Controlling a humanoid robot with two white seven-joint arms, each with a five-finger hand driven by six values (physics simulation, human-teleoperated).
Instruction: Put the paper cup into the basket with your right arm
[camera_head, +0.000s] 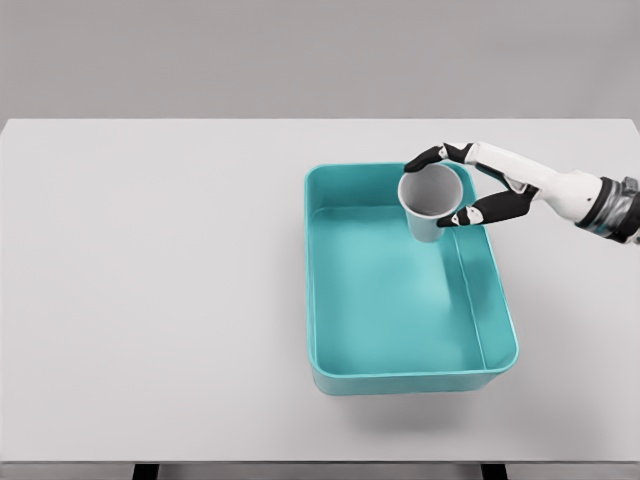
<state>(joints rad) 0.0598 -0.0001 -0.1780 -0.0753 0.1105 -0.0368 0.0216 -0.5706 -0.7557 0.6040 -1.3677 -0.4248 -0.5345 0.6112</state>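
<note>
One white robot arm reaches in from the right edge of the head view, and its right hand (455, 185) is gripping a paper cup (430, 200). Black-tipped fingers (425, 157) curl over the far side of the cup's rim, while the thumb presses against its near right side. The cup is grey-white and plain, tilted so that its open mouth faces up and toward the viewer, showing a pale interior. No brand, label or writing can be read on it.

The cup is held over the far right part of a teal plastic basket (320, 290), a shallow rectangular bin with rounded corners and solid walls. The cup's lower end dips inside the basket's outline near the far right corner; whether it touches the basket floor cannot be told. Nothing else lies inside the basket, and it carries no visible markings.

The basket sits on a light grey surface (150, 290), right of centre, with its long sides running from near to far. A plain grey wall stands behind the surface.
</note>
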